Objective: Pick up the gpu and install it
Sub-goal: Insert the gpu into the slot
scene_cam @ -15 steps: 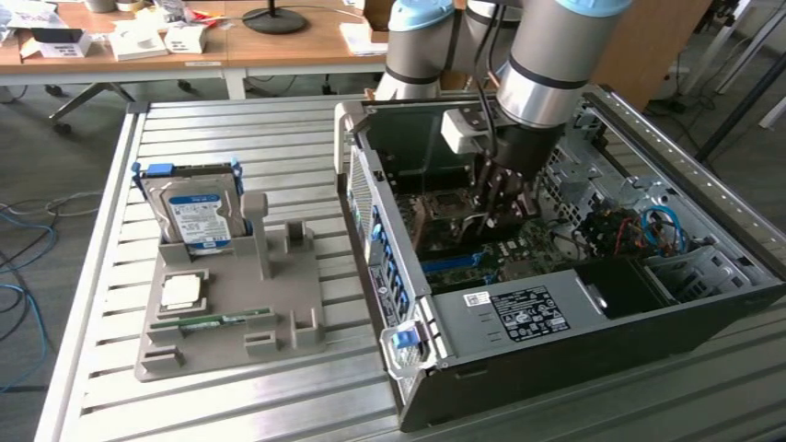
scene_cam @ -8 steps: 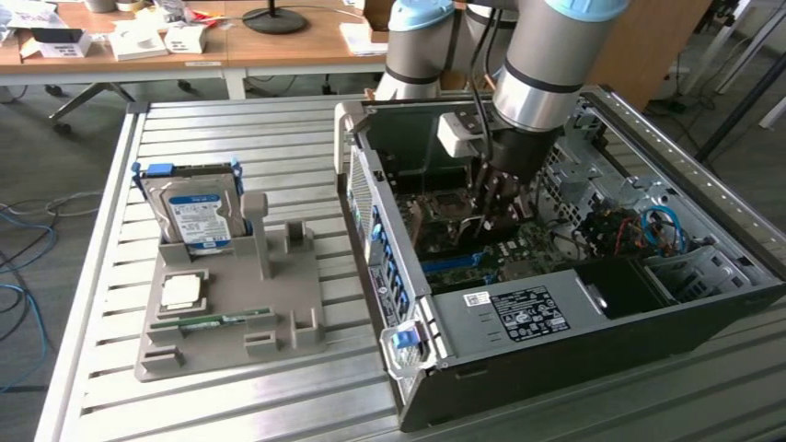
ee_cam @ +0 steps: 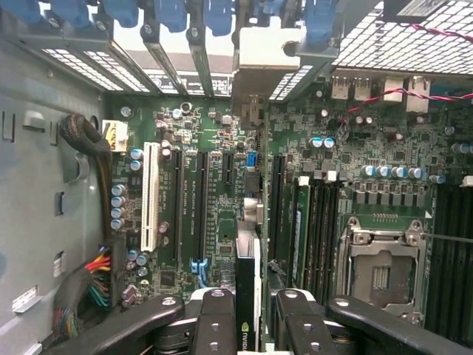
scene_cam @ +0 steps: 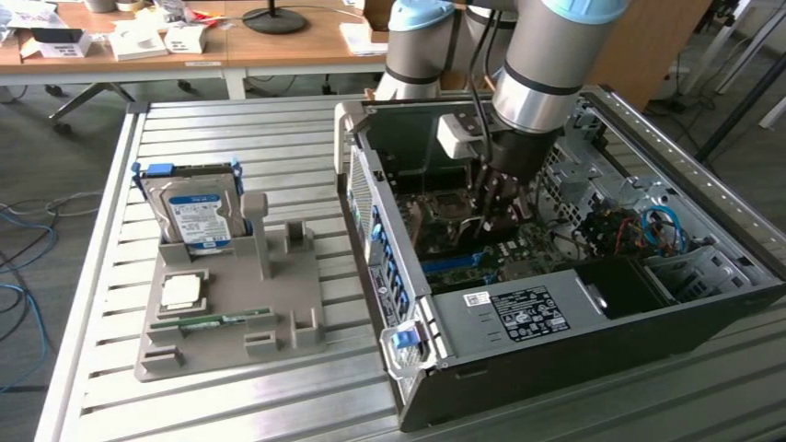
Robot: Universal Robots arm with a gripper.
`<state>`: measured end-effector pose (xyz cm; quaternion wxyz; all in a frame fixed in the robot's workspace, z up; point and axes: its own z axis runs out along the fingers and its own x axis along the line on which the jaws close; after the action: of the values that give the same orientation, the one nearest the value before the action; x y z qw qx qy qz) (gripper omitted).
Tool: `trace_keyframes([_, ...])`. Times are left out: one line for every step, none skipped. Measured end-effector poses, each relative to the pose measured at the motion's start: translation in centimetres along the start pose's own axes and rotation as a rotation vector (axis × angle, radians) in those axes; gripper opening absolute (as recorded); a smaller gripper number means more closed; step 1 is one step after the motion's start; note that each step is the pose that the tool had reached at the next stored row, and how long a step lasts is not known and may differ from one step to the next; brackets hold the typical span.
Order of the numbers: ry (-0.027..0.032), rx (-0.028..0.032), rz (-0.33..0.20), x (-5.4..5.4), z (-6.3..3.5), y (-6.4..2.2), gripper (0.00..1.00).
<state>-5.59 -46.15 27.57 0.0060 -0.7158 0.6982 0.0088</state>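
Edgewise, gpu (ee_cam: 247, 303) parallel to slots (ee_cam: 201, 203).

Showing black along the edge of the gpu (ee_cam: 247, 277), with a small green logo, and matte black on the claw (ee_cam: 251, 302). Spreading dark green over the motherboard (ee_cam: 214, 118), broken by one white slot (ee_cam: 150, 196) among black ones and by blue-topped capacitors (ee_cam: 118, 203). Glinting blue on the card latches (ee_cam: 170, 15). Pairing silver with a blue label on the hard drive (scene_cam: 197, 216), dull grey on the holder (scene_cam: 234, 343), green on the memory stick (scene_cam: 224, 320), ribbed silver stripes on the counter (scene_cam: 246, 129).
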Motion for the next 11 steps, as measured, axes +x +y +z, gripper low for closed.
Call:
trace_keyframes([0.0001,-0.0001,0.000,0.00,0.06,0.00,0.26])
trace_keyframes([0.0001,0.0000,0.000,0.00,0.14,0.00,0.26])
trace_keyframes([0.0001,-0.0001,0.000,0.01,0.20,0.00,0.26])
trace_keyframes([0.0003,-0.0001,0.000,0.01,0.23,0.00,0.26])
trace_keyframes([0.0004,-0.0002,0.000,0.01,0.22,0.00,0.26])
trace_keyframes([0.0004,-0.0002,0.000,0.01,0.22,0.00,0.26])
trace_keyframes([0.0004,-0.0002,0.000,0.01,0.23,0.00,0.26])
trace_keyframes([0.0003,-0.0002,0.000,0.01,0.23,0.00,0.26])
trace_keyframes([0.0002,-0.0001,0.000,0.01,0.24,0.01,0.26])
trace_keyframes([0.0002,0.0000,0.000,0.01,0.25,0.06,0.26])
trace_keyframes([0.0002,0.0000,0.000,0.00,0.26,0.14,0.26])
